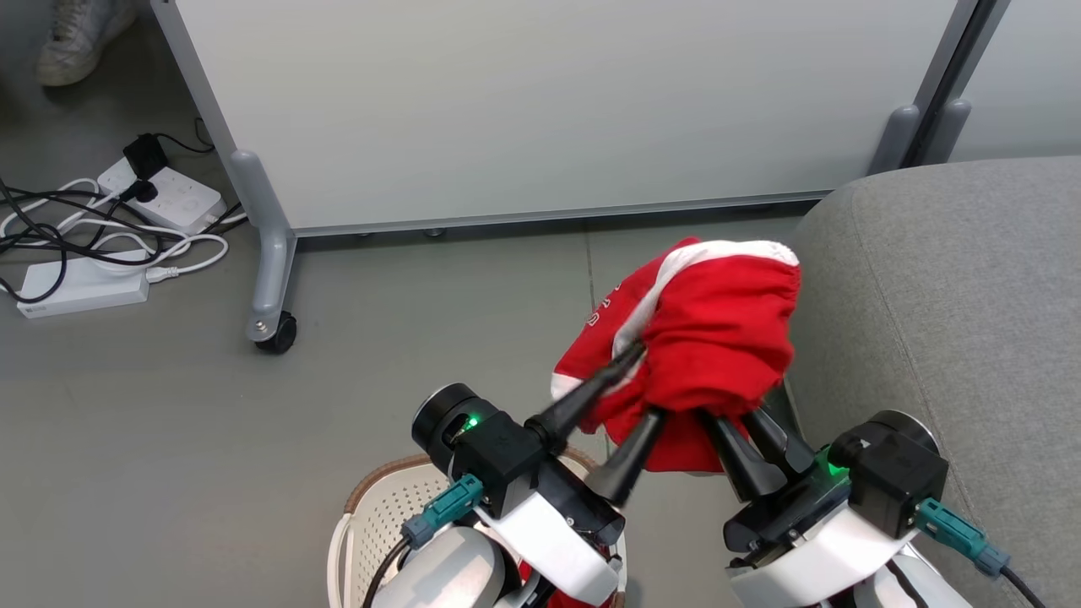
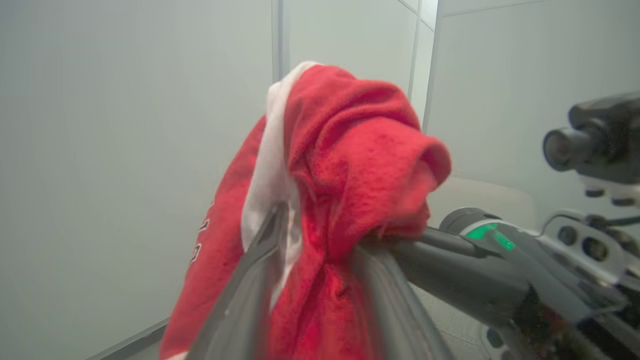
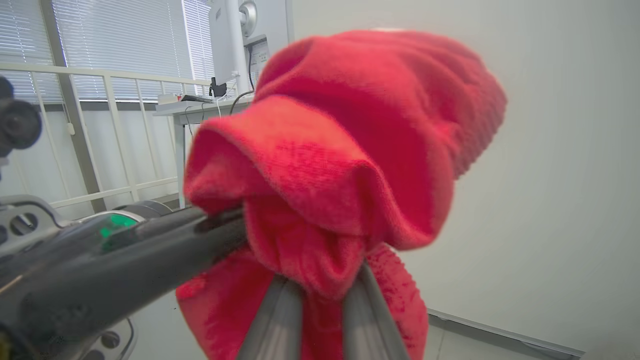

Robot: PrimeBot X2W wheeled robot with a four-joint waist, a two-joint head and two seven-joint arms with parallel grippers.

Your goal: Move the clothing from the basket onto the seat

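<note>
Pale grey partition panel [image 1: 549,110] on castors across the far side; grey upholstered seat [image 1: 954,321] at right, its rounded corner just beside the load; cream basket [image 1: 380,515] at near left on the floor [image 1: 422,279], partly hidden under the left forearm.

Red clothing [image 1: 718,338] with a white band, bunched and held clear of the basket; hanging between basket and seat, near the seat's left edge, neither over it nor resting on it.

Left end effector [image 1: 646,382] opening to let go of a thick fold at the garment's left side, white stripe between the fingers; right end effector [image 1: 733,420] pinched together on a fold at the near right underside; the two close beside each other.

Step in hand, by judgement: handing the garment over from left to right.

For good execution:
- let the left fingers release and stay back, then carry with the right arm alone, so as neither to stretch nor to drop the cloth;
- keep enough height for the hanging hem to pass over the cushion's rounded edge;
- go well in from that edge before lowering;
- lower until resting on the cushion, then part the right fingers only and withdraw upward, watching for snagged fabric.

Likely fault: release too near the edge, with a slide to the floor.
</note>
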